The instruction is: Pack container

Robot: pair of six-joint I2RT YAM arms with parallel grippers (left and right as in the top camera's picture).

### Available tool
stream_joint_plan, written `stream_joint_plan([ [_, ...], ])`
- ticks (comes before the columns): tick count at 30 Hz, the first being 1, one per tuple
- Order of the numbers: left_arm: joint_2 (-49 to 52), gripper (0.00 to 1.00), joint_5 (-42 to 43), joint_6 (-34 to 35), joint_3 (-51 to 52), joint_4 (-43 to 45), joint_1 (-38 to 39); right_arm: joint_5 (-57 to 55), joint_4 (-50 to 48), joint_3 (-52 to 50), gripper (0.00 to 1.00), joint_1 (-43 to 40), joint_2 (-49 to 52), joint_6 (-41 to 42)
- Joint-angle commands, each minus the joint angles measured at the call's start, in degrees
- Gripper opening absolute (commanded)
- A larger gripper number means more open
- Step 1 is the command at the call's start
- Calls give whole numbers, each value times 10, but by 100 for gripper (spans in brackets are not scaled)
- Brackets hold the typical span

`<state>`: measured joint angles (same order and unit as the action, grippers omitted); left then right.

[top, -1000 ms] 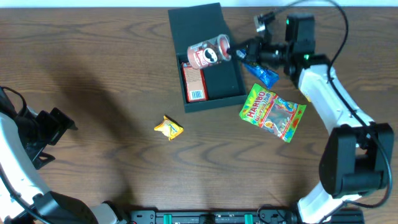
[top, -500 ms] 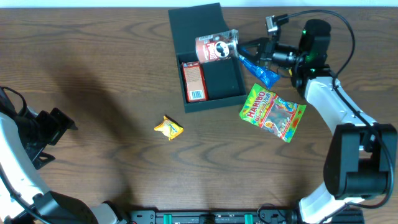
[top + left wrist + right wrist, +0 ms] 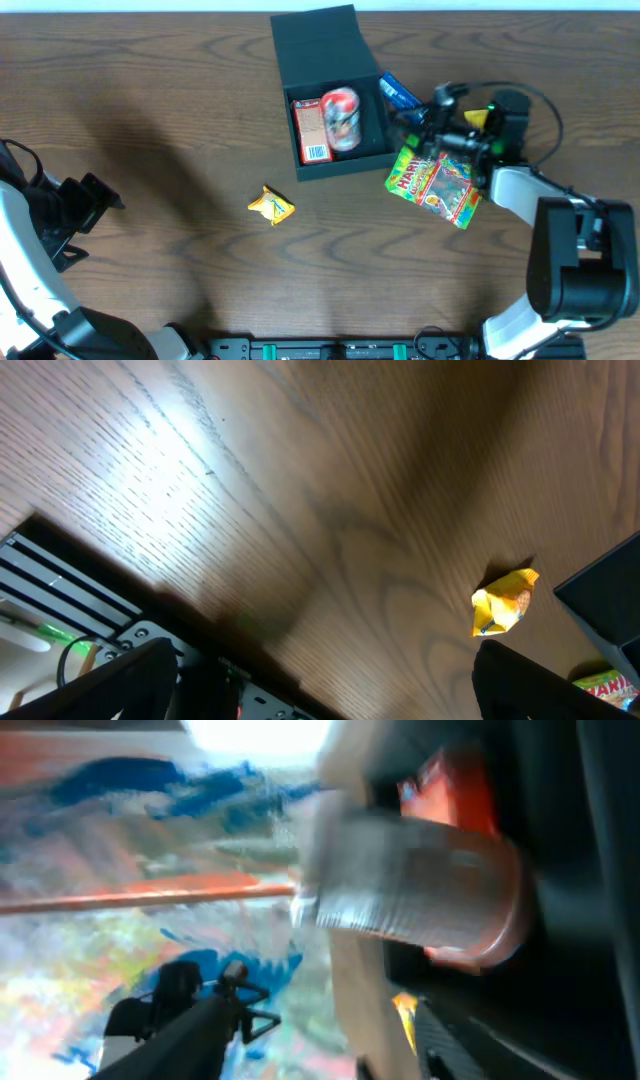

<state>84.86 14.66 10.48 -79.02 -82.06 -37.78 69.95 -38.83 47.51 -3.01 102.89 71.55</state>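
Note:
The container [image 3: 372, 140] is a dark square box with its flap lid [image 3: 315, 40] standing open at the back. Inside lie a red-and-white carton [image 3: 312, 130] and, to its right, a red can [image 3: 342, 118] on its side. My right gripper [image 3: 412, 122] hovers just outside the box's right wall, over the Haribo bag [image 3: 435, 185], open and holding nothing. In the right wrist view the can [image 3: 420, 890] lies beyond my right gripper [image 3: 340, 1030], whose jaws stand apart. At the table's left edge my left gripper [image 3: 88, 205] is open and empty; the left wrist view shows it [image 3: 340, 690] above bare wood.
A blue packet [image 3: 400, 95] lies against the box's right side, behind the right gripper. A small yellow packet [image 3: 272, 206] sits on the table in front of the box, also in the left wrist view [image 3: 505, 600].
The right gripper carried the can over the box and let it go; the can now lies inside beside the carton. The gripper has dropped toward the Haribo bag. The left arm has not moved.

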Motion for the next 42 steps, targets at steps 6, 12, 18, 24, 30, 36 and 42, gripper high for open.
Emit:
stream_joint_plan([
  [6,-2,95,-2,0,-6,-2,-2,-8,-144,12,58,-3,-70,154],
  [12,-2,95,-2,0,-6,-2,-2,-10,-109,12,51,12,-70,76],
  [18,-2,95,-2,0,-6,-2,-2,-50,111,53,52,49,-70,-133],
  [24,-2,95,-2,0,-6,-2,-2,-318,581,233,54,146,-70,-447],
  [30,-2,95,-2,0,-6,-2,-2,-729,710,333,65,259,-53,-596],
  [36,-2,95,-2,0,-6,-2,-2,-928,750,429,81,309,83,-693],
  [42,-2,95,-2,0,-6,-2,-2,-948,793,492,84,308,152,-678],
])
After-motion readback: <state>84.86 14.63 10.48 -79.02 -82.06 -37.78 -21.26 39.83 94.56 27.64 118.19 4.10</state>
